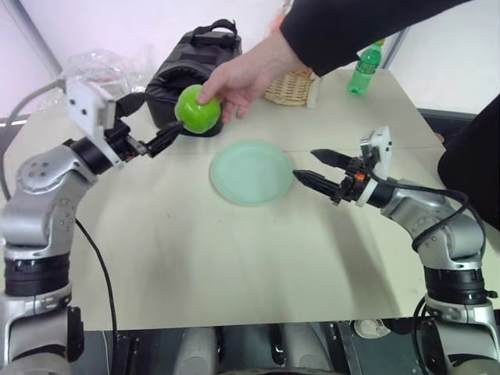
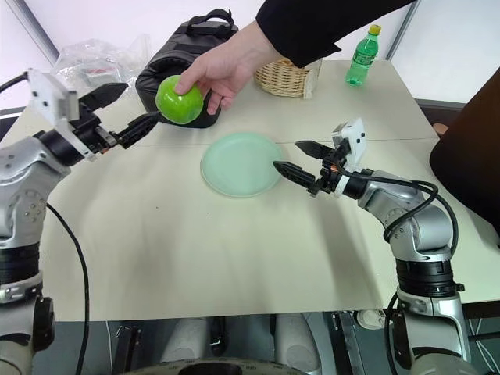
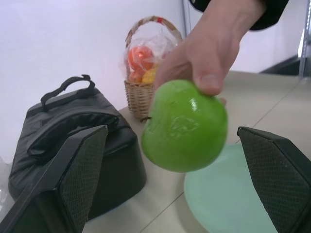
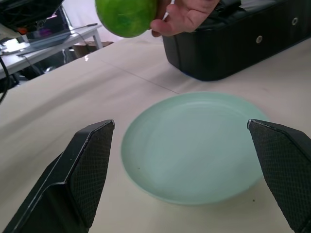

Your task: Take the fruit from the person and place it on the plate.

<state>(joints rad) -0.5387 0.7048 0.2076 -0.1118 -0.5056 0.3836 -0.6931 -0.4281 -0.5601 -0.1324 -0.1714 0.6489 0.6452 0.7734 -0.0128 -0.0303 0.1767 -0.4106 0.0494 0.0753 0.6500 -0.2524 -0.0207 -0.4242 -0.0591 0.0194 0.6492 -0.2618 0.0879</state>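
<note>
Your target, the round glossy bright green apple (image 1: 197,109), is not on the table yet: it hangs in the air above the beige table (image 1: 234,258), pinched between the fingertips of the person's bare hand (image 1: 246,74), whose arm in a black sleeve (image 1: 351,27) reaches in from the far right. Your left hand (image 1: 160,133) is up at the apple's level with its two black fingers spread wide; in the left wrist view the apple sits between the two fingers without either one touching it. One fingertip is just beside the apple's near-left side. Below and to the right of the apple, the round pale mint-green plate (image 1: 251,173) lies flat on the table with nothing on it. Your right hand (image 1: 312,168) hovers just beside the plate's right rim, fingers wide apart, holding nothing. Behind the apple stands a black soft bag (image 1: 180,70); near it are a wicker basket (image 1: 289,87) of bagged orange and yellow fruit (image 3: 141,63) and a green plastic bottle (image 1: 364,69).
</note>
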